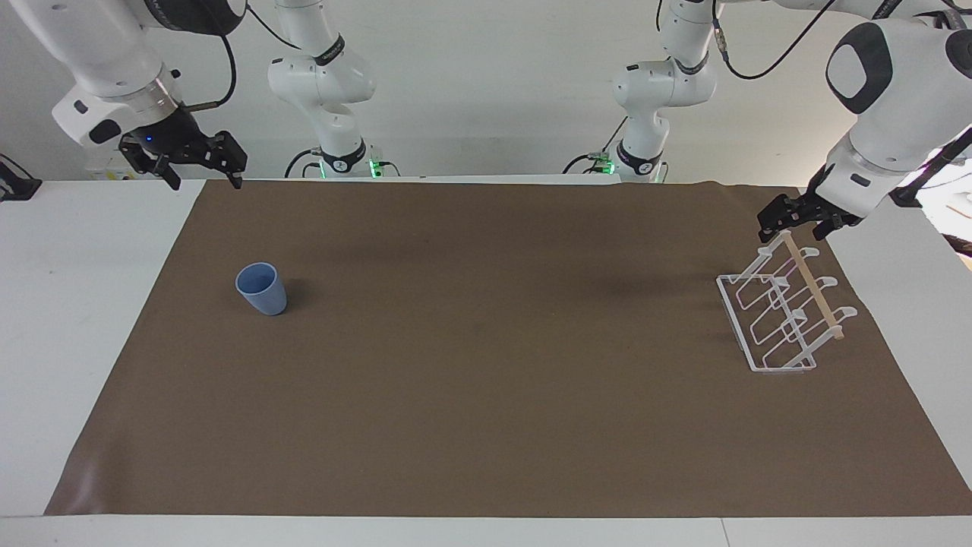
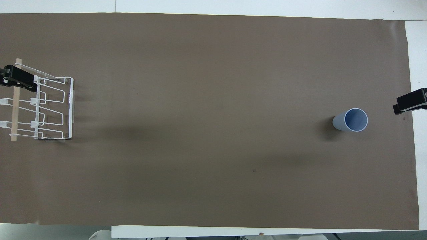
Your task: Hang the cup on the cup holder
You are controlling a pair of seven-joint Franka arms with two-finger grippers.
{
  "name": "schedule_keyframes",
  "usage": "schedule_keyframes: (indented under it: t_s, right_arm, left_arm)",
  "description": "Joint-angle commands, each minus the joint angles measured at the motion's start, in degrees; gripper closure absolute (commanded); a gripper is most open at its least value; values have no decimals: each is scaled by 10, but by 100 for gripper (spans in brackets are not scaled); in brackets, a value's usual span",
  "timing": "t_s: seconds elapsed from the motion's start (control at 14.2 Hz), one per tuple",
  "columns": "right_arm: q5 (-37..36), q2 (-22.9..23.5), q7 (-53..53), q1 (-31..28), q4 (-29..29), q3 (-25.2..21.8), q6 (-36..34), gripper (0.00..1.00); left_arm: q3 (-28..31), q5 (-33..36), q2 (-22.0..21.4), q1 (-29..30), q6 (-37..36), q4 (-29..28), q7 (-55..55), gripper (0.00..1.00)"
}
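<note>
The light-blue cup [image 1: 262, 289] stands upright on the brown mat at the right arm's end of the table; it also shows in the overhead view [image 2: 352, 120]. The white wire cup holder [image 1: 768, 325] with its wooden rod stands at the left arm's end, also in the overhead view [image 2: 53, 106]. My right gripper [image 1: 206, 181] [image 2: 409, 102] is open and empty, raised over the mat's edge beside the cup. My left gripper [image 1: 793, 220] hangs over the rod; whether it touches the rack does not show.
A brown mat [image 1: 486, 395] covers most of the white table [image 1: 83, 304]. Bare white table borders it at both ends. Nothing else stands between the cup and the cup holder.
</note>
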Motion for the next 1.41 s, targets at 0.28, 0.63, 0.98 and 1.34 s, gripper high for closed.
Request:
schedule_keyframes:
  t_s: [0.28, 0.63, 0.98, 1.34]
  right_arm:
    - [11, -13, 9, -3, -18, 4, 22, 0]
    - [7, -17, -1, -9, -33, 4, 55, 0]
    - [18, -53, -70, -34, -204, 2, 251, 0]
    - [72, 5, -163, -83, -295, 2, 378, 0]
  left_arm:
    - [0, 8, -5, 0, -5, -3, -7, 0]
    - [0, 8, -4, 0, -5, -3, -7, 0]
    - [0, 8, -4, 0, -5, -3, -7, 0]
    - [0, 8, -5, 0, -5, -3, -7, 0]
